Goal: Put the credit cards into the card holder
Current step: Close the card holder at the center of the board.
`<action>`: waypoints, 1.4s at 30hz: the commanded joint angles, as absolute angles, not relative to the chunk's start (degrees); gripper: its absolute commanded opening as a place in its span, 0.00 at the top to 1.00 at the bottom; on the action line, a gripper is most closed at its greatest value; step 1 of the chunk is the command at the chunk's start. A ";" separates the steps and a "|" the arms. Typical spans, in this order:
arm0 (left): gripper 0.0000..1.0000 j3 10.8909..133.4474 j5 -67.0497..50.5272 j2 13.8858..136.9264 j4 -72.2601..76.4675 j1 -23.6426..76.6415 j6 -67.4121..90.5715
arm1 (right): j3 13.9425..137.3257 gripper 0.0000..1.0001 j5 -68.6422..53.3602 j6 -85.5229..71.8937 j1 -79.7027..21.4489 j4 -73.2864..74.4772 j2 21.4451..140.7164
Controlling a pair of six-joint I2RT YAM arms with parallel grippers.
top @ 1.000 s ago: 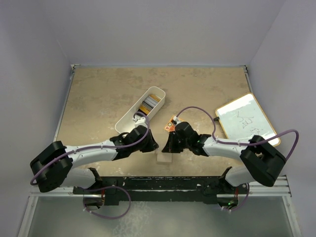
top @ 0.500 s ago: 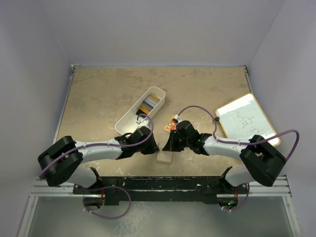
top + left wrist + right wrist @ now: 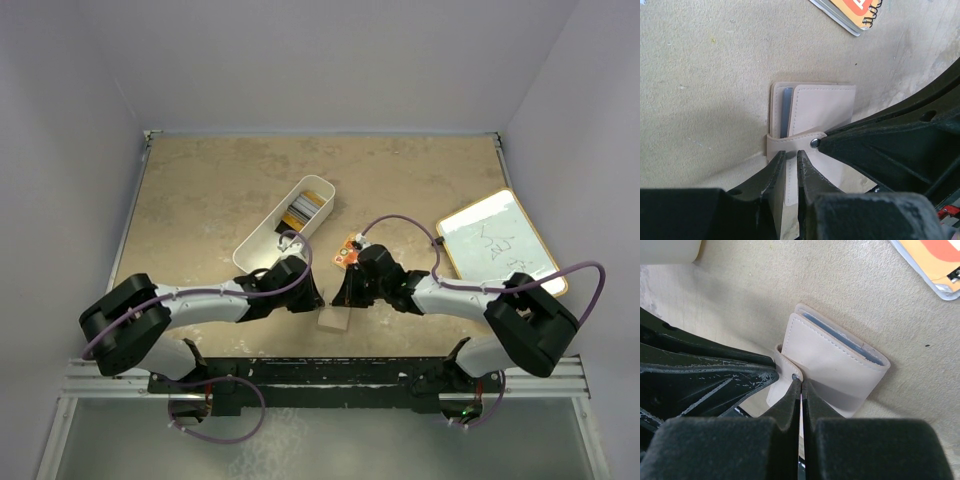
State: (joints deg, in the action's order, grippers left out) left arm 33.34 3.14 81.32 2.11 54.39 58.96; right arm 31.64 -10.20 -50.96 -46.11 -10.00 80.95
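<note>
The beige card holder (image 3: 333, 322) lies folded near the table's front edge, between both grippers. A blue credit card (image 3: 786, 107) shows inside it, its edge (image 3: 840, 335) peeking from the fold. My left gripper (image 3: 791, 152) is nearly closed, with a stitched flap of the card holder (image 3: 822, 107) filling the narrow gap between its fingers. My right gripper (image 3: 799, 380) is shut, its tips against the metal snap on the card holder's (image 3: 835, 362) tab. In the top view the left gripper (image 3: 318, 297) and right gripper (image 3: 338, 297) meet just above the holder. More credit cards (image 3: 303, 210) lie in the bin.
A long white bin (image 3: 262, 248) stands slanted behind the left arm. An orange-red patterned packet (image 3: 347, 252) lies just behind the right gripper and shows as the packet (image 3: 855, 12) at the left wrist view's top. A framed white board (image 3: 497, 243) lies at the right.
The left arm's rear part has swung right while its gripper stayed at the holder. The right gripper has edged slightly right. Both grips look unchanged.
</note>
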 commanded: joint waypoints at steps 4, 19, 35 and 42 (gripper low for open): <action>0.89 35.75 0.74 82.46 6.32 54.14 58.28 | 30.52 1.00 -10.37 -50.43 -45.98 -8.60 81.07; 0.90 36.14 0.49 81.89 6.21 54.17 58.59 | 30.25 1.00 -11.78 -50.80 -45.63 -10.62 81.05; 0.89 34.73 0.65 78.41 7.36 54.21 60.03 | 30.13 1.00 -13.23 -52.50 -45.51 -10.95 78.47; 0.89 35.63 -0.88 82.26 7.47 54.16 59.25 | 29.29 1.00 -11.80 -52.41 -45.47 -10.30 77.97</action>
State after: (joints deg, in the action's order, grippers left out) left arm 33.56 0.60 80.20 5.15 54.06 59.44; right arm 30.06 -12.73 -52.07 -45.60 -10.17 79.31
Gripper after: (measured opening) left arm 0.105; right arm 0.005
